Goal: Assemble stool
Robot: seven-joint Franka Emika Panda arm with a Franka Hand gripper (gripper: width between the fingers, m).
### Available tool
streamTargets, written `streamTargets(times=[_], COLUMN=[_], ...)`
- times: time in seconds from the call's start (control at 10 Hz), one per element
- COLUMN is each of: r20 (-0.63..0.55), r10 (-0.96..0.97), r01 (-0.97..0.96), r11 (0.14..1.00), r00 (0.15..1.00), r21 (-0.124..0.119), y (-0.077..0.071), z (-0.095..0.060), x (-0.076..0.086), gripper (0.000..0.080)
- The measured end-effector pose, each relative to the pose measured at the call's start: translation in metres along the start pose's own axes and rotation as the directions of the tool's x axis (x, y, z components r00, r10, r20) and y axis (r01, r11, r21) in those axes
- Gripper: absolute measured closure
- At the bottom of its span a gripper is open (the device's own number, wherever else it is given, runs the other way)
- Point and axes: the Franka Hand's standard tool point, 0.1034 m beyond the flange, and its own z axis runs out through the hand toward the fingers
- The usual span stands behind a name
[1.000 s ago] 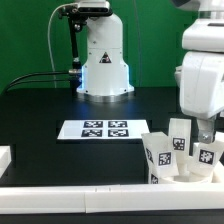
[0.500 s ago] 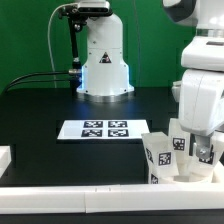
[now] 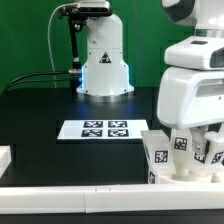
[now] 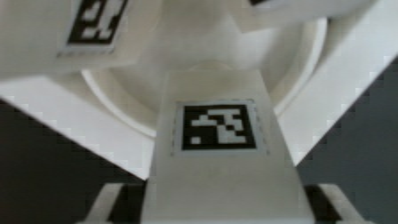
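Holding steady is the big thing right now. The tool [image 4: 210, 205] sits low over the stool [image 3: 185, 155], close to the white rail at the near edge of the tabletop [image 3: 40, 110]. One leg [image 4: 217, 125] with a black square tag runs straight out from between the two dark fingers [image 4: 118, 203], and the round seat [image 4: 125, 95] lies just past it. The fingers squeeze the leg. I think the leg should stay straight and go in slowly, with no wobble
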Motion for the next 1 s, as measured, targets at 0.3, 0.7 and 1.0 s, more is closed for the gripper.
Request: streamTargets(times=[0.3,0.7,1.0], r20=[0.012,0.047,0.077], r10=[0.436,0.692,0.897], r01=[-0.436,-0.693,-0.9], r11=[0.898,0.718,0.434], r00=[0.9,0.721,0.436], r21=[0.062,0.064,0.038], y=[0.0103,0.011,0.0124], z=[0.0024,0.0012,0.0016], x=[-0.0043,-0.0039,-0.008], gripper=[0.0466,0.0465,0.0465])
